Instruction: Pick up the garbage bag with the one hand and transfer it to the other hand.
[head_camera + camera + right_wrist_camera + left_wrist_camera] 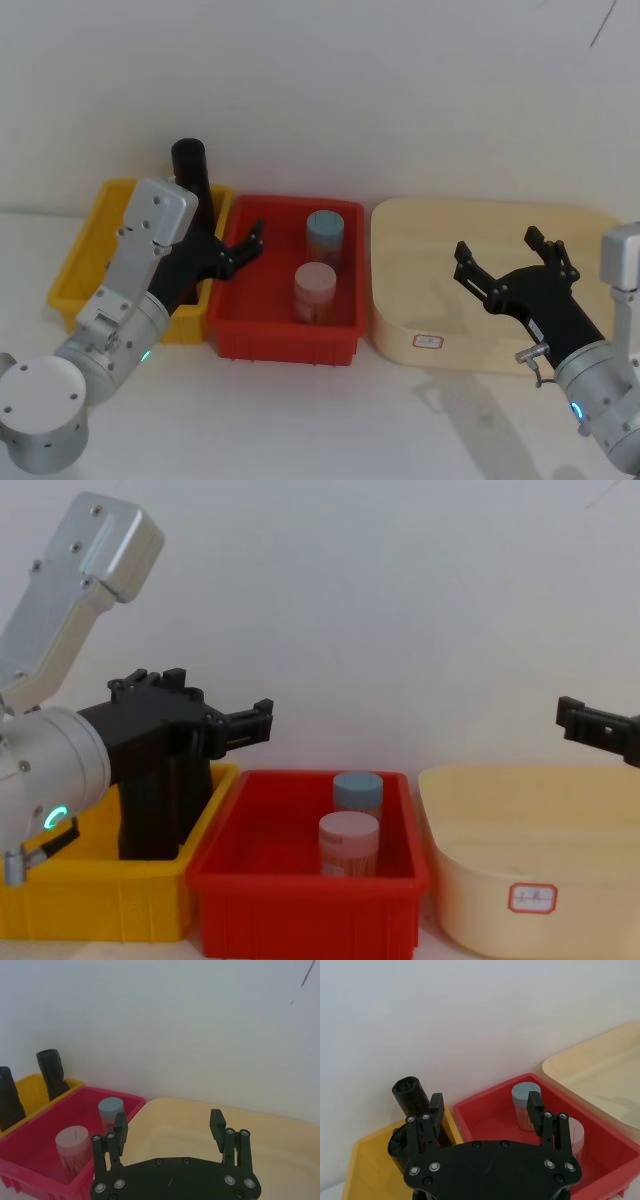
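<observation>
Garbage bag (pixel 189 165) stands upright in the yellow bin (pixel 85 250), toward the surface's back left corner, with a second black roll (pixel 7 1097) near it in the same bin. Left claw (pixel 485 1100) is spread wide and empty, over the meeting rims of the yellow bin and red bin (pixel 280 338), bag just beside one finger. Right claw (pixel 498 245) is spread wide and empty, above the cream tray (pixel 420 290) on the surface's right side.

The garbage bag (pixel 189 165), a matte black roll, stands slightly tilted at the back of the yellow bin (pixel 80 270). The one hand (pixel 485 1101) hovers just beside it, fingers spread. The other hand (pixel 498 245) hangs over the cream tray (pixel 440 225), fingers apart.
</observation>
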Robot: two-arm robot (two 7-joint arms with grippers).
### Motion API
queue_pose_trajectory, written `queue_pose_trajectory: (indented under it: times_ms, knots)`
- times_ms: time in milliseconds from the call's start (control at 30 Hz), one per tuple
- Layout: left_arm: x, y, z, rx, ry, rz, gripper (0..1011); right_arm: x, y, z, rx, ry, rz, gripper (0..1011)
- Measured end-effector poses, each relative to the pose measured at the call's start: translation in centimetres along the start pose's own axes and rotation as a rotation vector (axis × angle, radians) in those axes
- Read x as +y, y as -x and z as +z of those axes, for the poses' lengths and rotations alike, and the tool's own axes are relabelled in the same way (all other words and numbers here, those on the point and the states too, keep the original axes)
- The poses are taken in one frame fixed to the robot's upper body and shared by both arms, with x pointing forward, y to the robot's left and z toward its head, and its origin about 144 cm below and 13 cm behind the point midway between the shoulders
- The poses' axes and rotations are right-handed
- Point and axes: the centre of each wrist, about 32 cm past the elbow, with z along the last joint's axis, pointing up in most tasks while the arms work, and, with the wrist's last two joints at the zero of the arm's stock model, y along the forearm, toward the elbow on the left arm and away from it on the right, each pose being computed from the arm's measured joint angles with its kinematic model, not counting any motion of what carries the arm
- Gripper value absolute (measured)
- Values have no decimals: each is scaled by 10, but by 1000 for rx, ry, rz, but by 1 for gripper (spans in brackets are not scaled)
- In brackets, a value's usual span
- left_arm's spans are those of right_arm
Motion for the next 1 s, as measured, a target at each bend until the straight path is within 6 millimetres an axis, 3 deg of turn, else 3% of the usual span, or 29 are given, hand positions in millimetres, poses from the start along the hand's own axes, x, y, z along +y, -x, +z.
queue_pose_trajectory:
  times_ms: [467, 733, 1000]
  knots:
    - [-1, 0, 3, 2, -11, 0, 1001, 4, -3, 2, 11, -1, 11, 1001]
    - [-2, -6, 31, 21, -54, -1, 1001, 22, -15, 7, 77, 8, 75, 1001]
    - [17, -36, 64, 45, -117, -7, 1001, 50, -21, 15, 166, 33, 159, 1001]
